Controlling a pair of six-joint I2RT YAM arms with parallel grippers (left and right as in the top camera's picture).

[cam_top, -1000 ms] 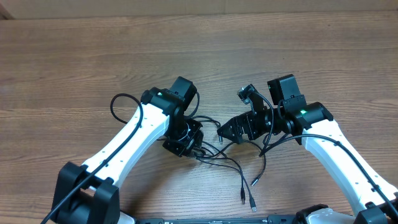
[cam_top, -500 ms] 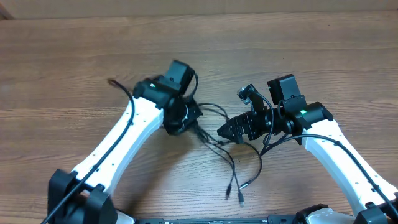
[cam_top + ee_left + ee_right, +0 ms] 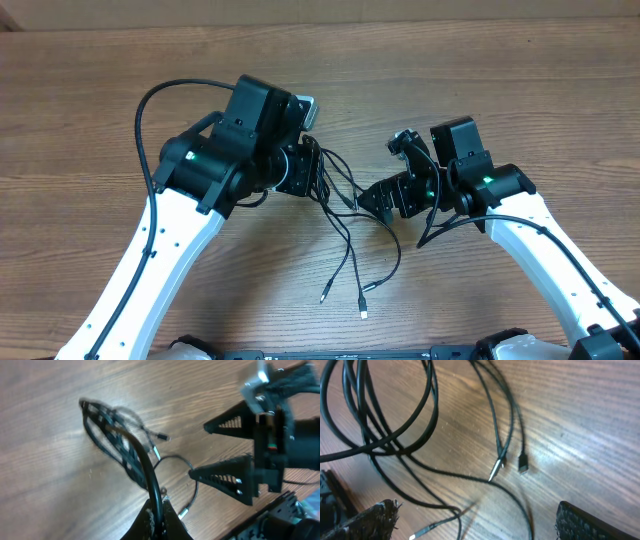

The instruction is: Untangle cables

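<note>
The cables (image 3: 345, 250) are several thin black cords. My left gripper (image 3: 316, 178) is shut on them near their upper end and holds that end off the table. In the left wrist view the cords (image 3: 120, 445) run out from my closed fingers (image 3: 161, 519). The loose ends trail toward the near edge, with small plugs (image 3: 363, 313) on the wood. My right gripper (image 3: 372, 202) is open and empty, just right of the hanging cords. In the right wrist view its gripper (image 3: 475, 522) is spread wide above crossed cords (image 3: 395, 440) and a silver-tipped plug (image 3: 496, 467).
The brown wooden table (image 3: 520, 80) carries nothing else. My right gripper's open fingers (image 3: 225, 477) show at the right of the left wrist view. A thick black arm cable (image 3: 150, 110) loops out beside my left arm.
My left gripper has risen and moved away from the near edge with the cables in it, pulling the loose ends along the table. My right gripper has hardly moved.
</note>
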